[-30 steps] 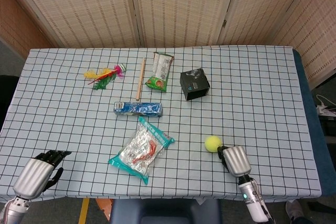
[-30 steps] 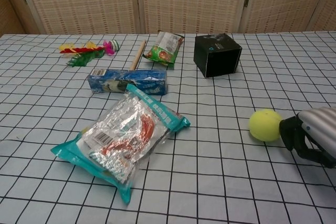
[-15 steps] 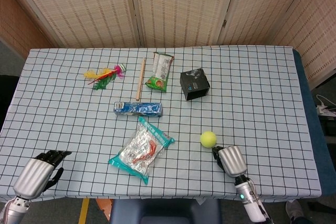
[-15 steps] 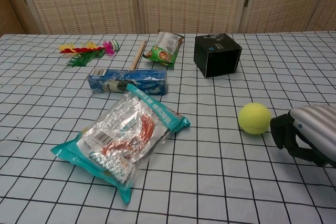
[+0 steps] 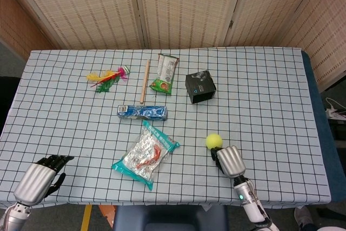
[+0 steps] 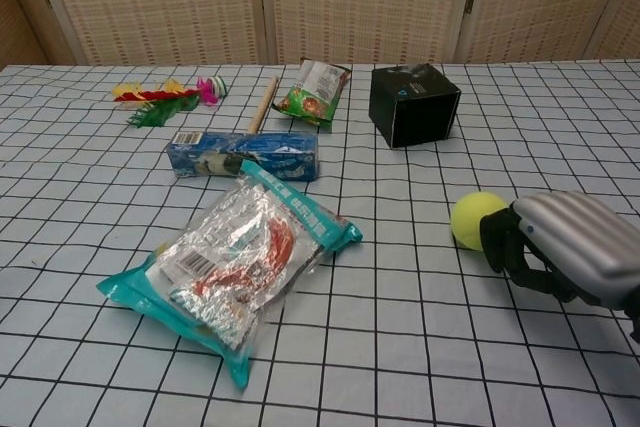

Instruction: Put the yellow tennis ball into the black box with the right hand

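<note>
While we read both views together, we note these lines:

Ball: the yellow tennis ball point(image 5: 214, 140) lies on the checked tablecloth point(image 5: 259, 96), well apart from the black box point(image 5: 200, 86); in the chest view the fingers cover its near right side.

Right hand: our right hand point(image 6: 560, 257) sits just to the near right of the ball with dark fingers point(image 6: 500, 242) curled toward it. They do not grip it; at most they touch it.

Left hand: our left hand point(image 5: 40, 179) rests at the near left table corner, fingers curled in, nothing visible in them; the chest view does not show it.

Box: closed-looking from both angles; we cannot make out an opening.

Other things: a foil snack packet point(image 5: 145, 155), a blue wrapped bar point(image 5: 142, 112), a green pouch point(image 5: 164, 73), a wooden stick point(image 5: 144, 81) and coloured feathers point(image 5: 108, 77).
</note>
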`<action>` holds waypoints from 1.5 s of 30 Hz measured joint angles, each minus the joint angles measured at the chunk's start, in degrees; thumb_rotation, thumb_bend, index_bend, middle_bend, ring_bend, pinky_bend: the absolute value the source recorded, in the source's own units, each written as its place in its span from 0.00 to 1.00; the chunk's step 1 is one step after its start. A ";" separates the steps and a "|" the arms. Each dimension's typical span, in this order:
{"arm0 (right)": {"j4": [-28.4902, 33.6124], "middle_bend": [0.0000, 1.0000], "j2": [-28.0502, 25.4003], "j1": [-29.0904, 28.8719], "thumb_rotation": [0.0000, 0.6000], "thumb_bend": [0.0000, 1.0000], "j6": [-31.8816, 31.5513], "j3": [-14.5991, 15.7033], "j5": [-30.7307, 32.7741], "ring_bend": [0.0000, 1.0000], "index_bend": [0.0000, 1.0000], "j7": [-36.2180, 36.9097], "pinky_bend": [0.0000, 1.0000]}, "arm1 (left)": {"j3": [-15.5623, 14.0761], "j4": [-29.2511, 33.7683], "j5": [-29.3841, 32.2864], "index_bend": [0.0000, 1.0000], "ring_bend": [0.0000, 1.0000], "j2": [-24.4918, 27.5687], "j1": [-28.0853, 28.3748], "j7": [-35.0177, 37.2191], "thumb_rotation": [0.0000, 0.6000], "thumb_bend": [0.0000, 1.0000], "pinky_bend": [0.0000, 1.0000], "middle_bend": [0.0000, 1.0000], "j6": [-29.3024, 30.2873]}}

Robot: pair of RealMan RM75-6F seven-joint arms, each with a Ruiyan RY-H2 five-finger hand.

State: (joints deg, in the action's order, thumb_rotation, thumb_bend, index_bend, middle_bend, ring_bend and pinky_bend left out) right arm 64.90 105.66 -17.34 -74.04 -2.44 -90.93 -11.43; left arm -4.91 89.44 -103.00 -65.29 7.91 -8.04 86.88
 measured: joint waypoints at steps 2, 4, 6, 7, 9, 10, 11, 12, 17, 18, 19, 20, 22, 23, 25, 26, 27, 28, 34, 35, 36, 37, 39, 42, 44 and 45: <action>-1.17 0.84 0.54 -0.35 1.00 1.00 0.16 -0.18 0.11 0.88 0.99 0.21 0.94 | -0.02 0.00 -0.06 0.26 0.33 0.00 0.02 0.01 1.00 0.50 0.53 0.34 0.00; -2.58 0.84 1.14 -0.75 1.00 1.00 0.33 -0.41 0.27 0.88 0.99 0.51 0.94 | -0.07 0.00 -0.13 0.26 0.33 0.01 0.01 -0.02 1.00 0.50 0.53 0.34 0.00; -4.19 0.84 1.78 -1.18 1.00 1.00 0.48 -0.76 0.49 0.88 0.99 0.92 0.94 | -0.12 0.04 -0.21 0.26 0.33 0.02 0.03 -0.09 1.00 0.50 0.53 0.34 -0.05; -4.98 0.84 2.09 -1.39 1.00 1.00 0.55 -0.95 0.62 0.88 0.99 1.13 0.94 | -0.15 0.05 -0.23 0.26 0.33 0.01 0.04 -0.12 1.00 0.50 0.53 0.34 -0.07; -6.98 0.84 2.90 -1.98 1.00 1.00 0.81 -1.49 0.97 0.88 0.99 1.73 0.94 | -0.17 0.05 -0.27 0.26 0.33 -0.01 0.06 -0.18 1.00 0.50 0.53 0.34 -0.13; -7.88 0.84 3.27 -2.27 1.00 1.00 0.95 -1.74 1.13 0.88 0.99 2.02 0.94 | -0.17 0.05 -0.27 0.26 0.33 -0.01 0.07 -0.18 1.00 0.50 0.53 0.34 -0.13; -8.78 0.84 3.63 -2.58 1.00 1.00 1.11 -1.99 1.29 0.88 0.99 2.31 0.94 | -0.16 0.06 -0.25 0.26 0.33 -0.02 0.07 -0.19 1.00 0.50 0.53 0.34 -0.16; -10.04 0.84 4.13 -3.02 1.00 1.00 1.37 -2.32 1.52 0.88 0.99 2.70 0.94 | -0.15 0.07 -0.16 0.26 0.33 -0.02 0.08 -0.18 1.00 0.50 0.53 0.34 -0.22; -15.16 0.84 6.27 -4.96 1.00 1.00 2.32 -3.57 2.34 0.88 0.99 4.78 0.94 | -0.12 0.06 -0.01 0.26 0.33 -0.08 0.20 -0.24 1.00 0.50 0.53 0.34 -0.53; -16.29 0.84 6.80 -5.40 1.00 1.00 2.51 -3.83 2.54 0.88 0.99 5.29 0.94 | -0.15 0.05 -0.03 0.26 0.33 -0.09 0.23 -0.27 1.00 0.50 0.53 0.34 -0.60; -17.07 0.84 7.19 -5.71 1.00 1.00 2.63 -3.99 2.67 0.88 0.99 5.67 0.94 | -0.18 0.05 -0.07 0.26 0.33 -0.10 0.25 -0.29 1.00 0.50 0.53 0.34 -0.63; -18.02 0.84 7.69 -6.08 1.00 1.00 2.75 -4.17 2.83 0.88 0.99 6.15 0.94 | -0.20 0.06 -0.11 0.26 0.33 -0.10 0.25 -0.30 1.00 0.50 0.53 0.34 -0.64; -19.21 0.84 8.32 -6.54 1.00 1.00 2.86 -4.33 3.02 0.88 0.99 6.71 0.94 | -0.22 0.06 -0.18 0.26 0.33 -0.11 0.27 -0.31 1.00 0.50 0.53 0.34 -0.62; -19.90 0.84 8.67 -6.78 1.00 1.00 2.88 -4.39 3.11 0.88 0.99 7.00 0.94 | -0.24 0.07 -0.22 0.26 0.33 -0.10 0.27 -0.31 1.00 0.50 0.53 0.34 -0.59; -20.90 0.84 9.23 -7.11 1.00 1.00 2.95 -4.43 3.33 0.88 0.99 7.58 0.94 | -0.23 0.07 -0.26 0.26 0.33 -0.10 0.25 -0.27 1.00 0.50 0.53 0.34 -0.48; -21.01 0.84 9.33 -7.17 1.00 1.00 2.96 -4.42 3.39 0.88 0.99 7.76 0.94 | -0.22 0.05 -0.25 0.26 0.33 -0.10 0.25 -0.28 1.00 0.50 0.53 0.34 -0.47; -21.00 0.84 9.41 -7.18 1.00 1.00 2.87 -4.27 3.41 0.88 0.99 8.06 0.94 | -0.22 0.04 -0.25 0.26 0.33 -0.11 0.25 -0.27 1.00 0.50 0.53 0.34 -0.46; -20.84 0.84 9.38 -7.12 1.00 1.00 2.68 -4.06 3.35 0.88 0.99 8.13 0.94 | -0.22 0.02 -0.25 0.26 0.33 -0.12 0.25 -0.25 1.00 0.50 0.53 0.34 -0.47; -17.47 0.84 8.42 -6.46 1.00 1.00 1.10 -2.37 2.23 0.88 0.99 7.58 0.94 | -0.31 0.09 -0.28 0.26 0.33 -0.17 0.36 -0.46 1.00 0.50 0.53 0.34 -0.78; -16.62 0.84 8.20 -6.42 1.00 1.00 0.89 -2.16 2.05 0.88 0.99 7.37 0.94 | -0.33 0.10 -0.37 0.26 0.33 -0.18 0.37 -0.49 1.00 0.50 0.53 0.34 -0.76; -16.03 0.84 8.06 -6.43 1.00 1.00 0.79 -2.05 1.95 0.88 0.99 7.20 0.94 | -0.36 0.09 -0.48 0.26 0.33 -0.21 0.37 -0.55 1.00 0.50 0.53 0.34 -0.72; -15.48 0.84 7.95 -6.48 1.00 1.00 0.74 -1.98 1.87 0.88 0.99 7.02 0.94 | -0.38 0.09 -0.52 0.26 0.33 -0.23 0.38 -0.61 1.00 0.50 0.53 0.34 -0.72; -14.67 0.84 7.91 -6.84 1.00 1.00 0.81 -1.98 1.83 0.88 0.99 6.62 0.94 | -0.41 0.10 -0.52 0.26 0.33 -0.24 0.39 -0.65 1.00 0.50 0.53 0.34 -0.77; -14.75 0.84 8.53 -7.57 1.00 1.00 1.32 -2.36 2.07 0.88 0.99 6.43 0.94 | -0.43 0.08 -0.51 0.26 0.33 -0.28 0.42 -0.67 1.00 0.50 0.53 0.34 -0.84; -15.37 0.84 9.10 -8.01 1.00 1.00 1.73 -2.67 2.32 0.88 0.99 6.26 0.94 | -0.49 0.07 -0.58 0.26 0.33 -0.28 0.46 -0.69 1.00 0.50 0.53 0.34 -0.93; -15.77 0.84 9.42 -8.23 1.00 1.00 1.93 -2.81 2.44 0.88 0.99 6.20 0.94 | -0.52 0.07 -0.62 0.26 0.33 -0.29 0.48 -0.72 1.00 0.50 0.53 0.34 -0.97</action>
State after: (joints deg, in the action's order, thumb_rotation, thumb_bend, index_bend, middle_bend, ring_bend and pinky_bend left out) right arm 49.14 115.08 -25.57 -72.11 -5.25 -88.49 -5.23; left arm -5.43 89.51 -103.62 -65.58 8.39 -8.75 85.90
